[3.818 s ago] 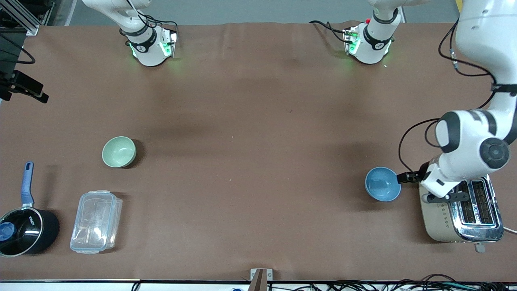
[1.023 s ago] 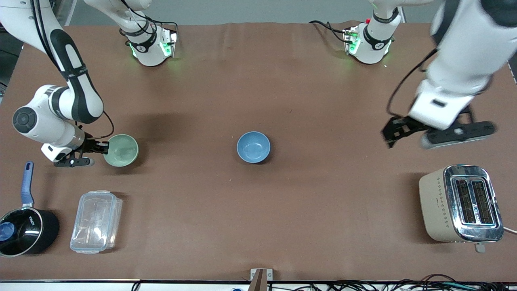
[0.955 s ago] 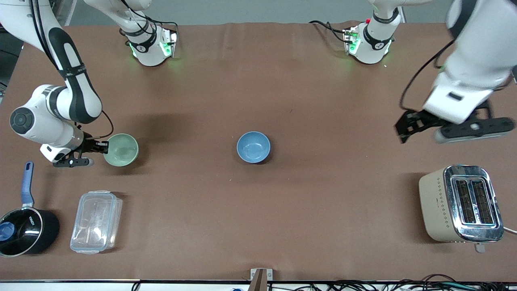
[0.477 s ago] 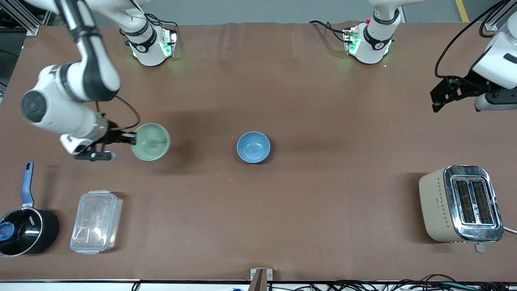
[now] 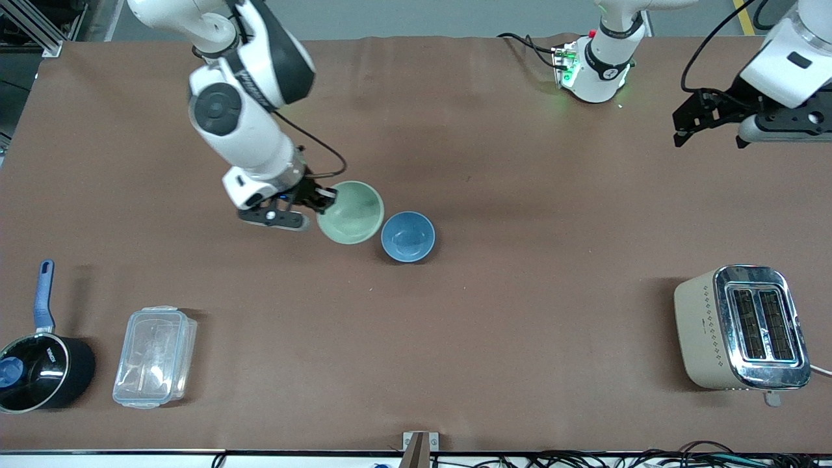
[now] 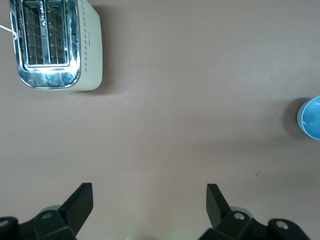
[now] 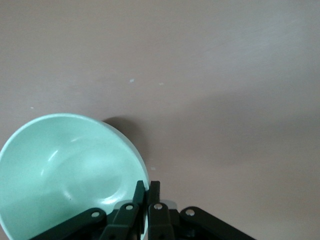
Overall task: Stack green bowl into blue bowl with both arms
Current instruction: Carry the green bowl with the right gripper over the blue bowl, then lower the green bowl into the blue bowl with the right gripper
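The table [image 5: 416, 130] fills the front frame. My left arm waits at the upper right, left gripper [image 5: 679, 130] over bare table with its jaws wide apart and empty. My right arm reaches down from the upper left to frame centre. The toaster [image 5: 741, 328] stands at the lower right, well apart from the work.

My right gripper [image 5: 323, 198] clamps the rim of the green bowl [image 5: 351, 213], one finger inside and one outside. I hold the bowl in the air, tilted, its edge just beside the blue bowl [image 5: 408, 236] at frame centre.

Risks:

1. Rim pinch only. The bowl is smooth; a quick swing may let it pivot or slip from my jaws.
2. Tilt. Lowering it before it sits level over the blue bowl may strike the blue rim and push that bowl away.
3. Off-centre release leaves it perched, not nested.
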